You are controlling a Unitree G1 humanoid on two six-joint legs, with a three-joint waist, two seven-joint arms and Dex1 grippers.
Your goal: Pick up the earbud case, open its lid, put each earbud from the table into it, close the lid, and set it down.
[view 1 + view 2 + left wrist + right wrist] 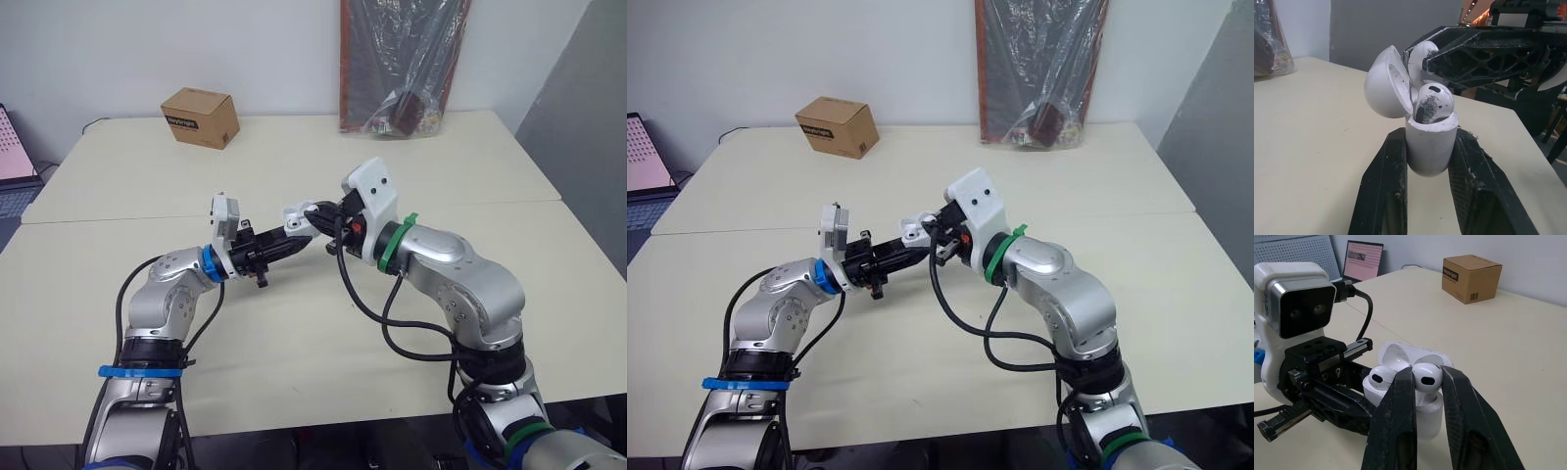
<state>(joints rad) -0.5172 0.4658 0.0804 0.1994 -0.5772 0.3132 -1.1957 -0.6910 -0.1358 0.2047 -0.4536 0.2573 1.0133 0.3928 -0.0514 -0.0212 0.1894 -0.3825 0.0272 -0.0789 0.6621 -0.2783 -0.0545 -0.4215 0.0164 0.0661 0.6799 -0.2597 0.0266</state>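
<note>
My left gripper [1430, 139] is shut on the body of the white earbud case [1431, 149], holding it above the table [294, 333] with the lid [1385, 84] swung open. One white earbud [1434, 102] sits in the case with its head sticking out. My right gripper [1427, 376] is shut on the second earbud [1428, 374], held at the case's open top right beside the first earbud [1382, 378]. In the head views the two grippers meet over the middle of the table, around the case [297, 216].
A brown cardboard box [201, 117] stands at the far left of the table. A plastic bag [402, 69] with dark contents leans against the wall just right of the middle. A laptop screen [12, 147] shows beyond the left edge.
</note>
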